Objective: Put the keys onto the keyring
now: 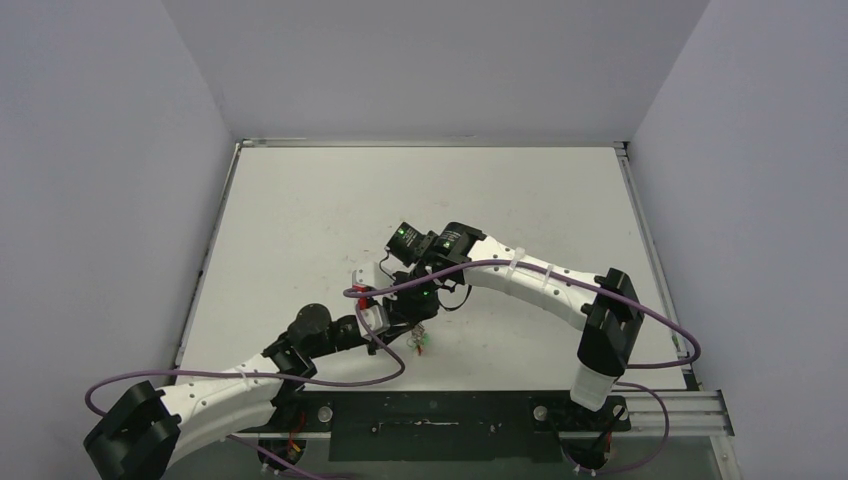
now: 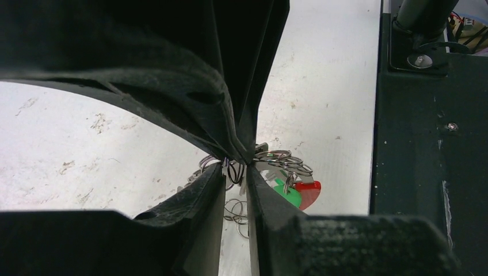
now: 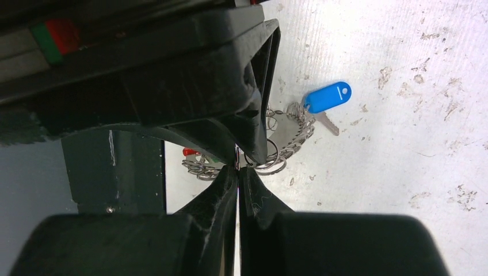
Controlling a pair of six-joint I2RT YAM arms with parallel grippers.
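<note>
Both grippers meet tip to tip above the table's near middle. My right gripper [image 3: 237, 168] is shut, and a thin silvery metal loop [image 2: 235, 172] hangs from its tips. My left gripper [image 2: 235, 170] stands narrowly open with that loop between its jaws. The keyring [image 2: 285, 160], a silvery coil, runs behind the fingers, with a red key tag beside a green key [image 2: 292, 197] tag. The right wrist view shows the coil [image 3: 296, 135] and a blue-tagged key [image 3: 327, 96] hanging above the table. In the top view the left gripper [image 1: 392, 312] and right gripper [image 1: 418, 290] hide most of it.
Small silver rings [image 2: 239, 210] hang under the left jaws. The black base rail [image 2: 426, 172] runs along the near table edge close by. A purple cable [image 1: 520, 265] loops over both arms. White walls enclose the table [image 1: 300, 200] on three sides.
</note>
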